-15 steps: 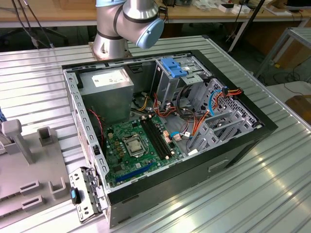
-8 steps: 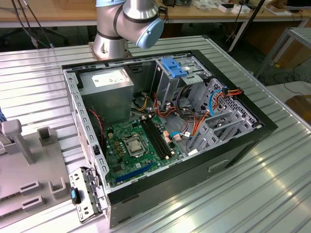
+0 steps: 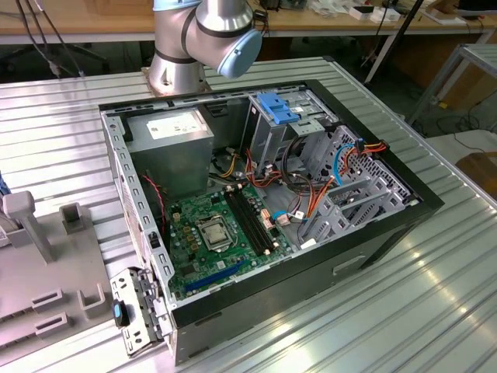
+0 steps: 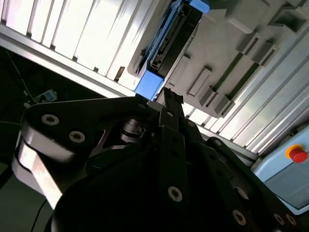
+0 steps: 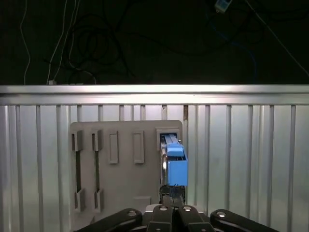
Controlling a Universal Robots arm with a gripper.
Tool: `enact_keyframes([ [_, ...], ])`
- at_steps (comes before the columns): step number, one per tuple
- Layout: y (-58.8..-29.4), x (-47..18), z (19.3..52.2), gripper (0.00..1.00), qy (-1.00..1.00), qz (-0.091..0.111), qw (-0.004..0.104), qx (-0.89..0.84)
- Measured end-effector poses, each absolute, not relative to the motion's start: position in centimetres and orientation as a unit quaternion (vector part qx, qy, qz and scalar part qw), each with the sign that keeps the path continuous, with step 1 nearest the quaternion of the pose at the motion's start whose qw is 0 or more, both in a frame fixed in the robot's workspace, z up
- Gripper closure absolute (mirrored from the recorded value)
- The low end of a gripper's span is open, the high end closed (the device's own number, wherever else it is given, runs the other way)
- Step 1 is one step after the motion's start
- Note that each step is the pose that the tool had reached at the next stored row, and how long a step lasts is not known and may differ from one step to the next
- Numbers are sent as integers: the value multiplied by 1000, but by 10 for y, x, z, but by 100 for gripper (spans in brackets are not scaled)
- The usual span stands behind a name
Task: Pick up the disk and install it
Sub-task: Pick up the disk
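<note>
The disk (image 5: 175, 162) is a dark drive in a bright blue carrier. It stands on edge in a slot of a grey holder plate (image 5: 125, 179) in both wrist views. The second wrist view has the disk (image 4: 169, 41) running away from the camera, its blue end nearest. My gripper (image 5: 173, 199) sits right at that near blue end, and in the second wrist view the gripper (image 4: 170, 100) touches or almost touches the carrier. It does not grip the disk.
The open computer case (image 3: 388, 225) lies on the ribbed metal table (image 3: 435, 311), with a blue bracket (image 3: 279, 107) on its grey drive cage. The arm's base (image 3: 186, 54) stands behind the case. The holder plate (image 3: 54, 295) has further slots. A red button (image 4: 298, 154) is nearby.
</note>
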State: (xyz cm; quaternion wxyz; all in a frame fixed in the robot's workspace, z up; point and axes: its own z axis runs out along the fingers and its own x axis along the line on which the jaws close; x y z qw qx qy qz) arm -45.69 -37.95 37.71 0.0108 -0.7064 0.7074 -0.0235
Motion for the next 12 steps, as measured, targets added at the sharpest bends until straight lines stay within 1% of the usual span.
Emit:
enact_keyframes([
  [8,-379,-457,365,89,707,-19,6,-707],
  [9,-379,-457,364,83,707,-19,6,-707],
  [11,-378,-457,363,83,707,-18,6,-707],
  [12,-377,-457,362,76,707,-18,6,-707],
])
